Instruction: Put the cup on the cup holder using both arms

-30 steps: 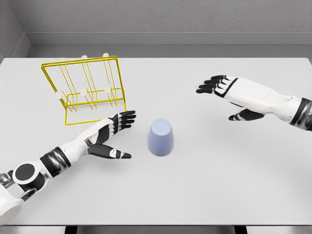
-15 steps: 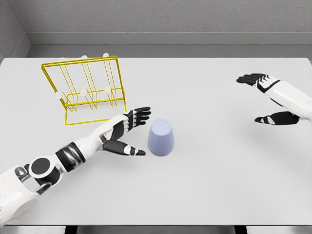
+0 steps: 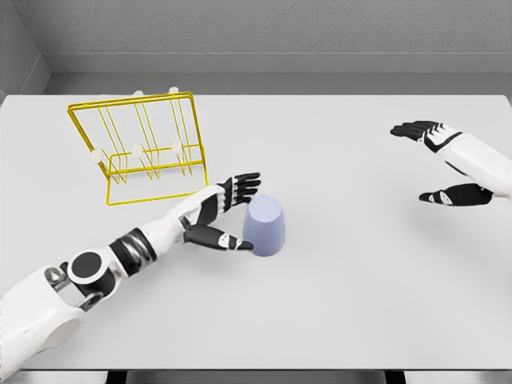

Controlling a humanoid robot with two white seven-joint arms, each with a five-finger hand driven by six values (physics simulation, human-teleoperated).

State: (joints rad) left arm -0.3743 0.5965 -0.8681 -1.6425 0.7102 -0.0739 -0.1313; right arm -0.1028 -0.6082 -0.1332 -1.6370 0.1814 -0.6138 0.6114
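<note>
Since half a second ago our left hand (image 3: pixel 222 218) has slid right until it reaches the cup (image 3: pixel 264 226), while our right hand (image 3: pixel 448 164) has barely shifted at the far right edge. We see the left hand's fingers (image 3: pixel 242 186) spread wide around the cup's left side, with the thumb tip touching its near lower edge and the upper fingers just beside its far rim; we cannot tell whether those fingers press on it, and nothing is gripped. Our cup, pale lavender, stands upside down on the white table (image 3: pixel 336 304), near the middle. Beyond it, to the far left, the yellow wire cup holder (image 3: pixel 144 148) stands upright, well apart from the cup. Our right hand hovers with its fingers extended and relaxed, thumb hanging below the palm, holding nothing, well apart from the cup.
</note>
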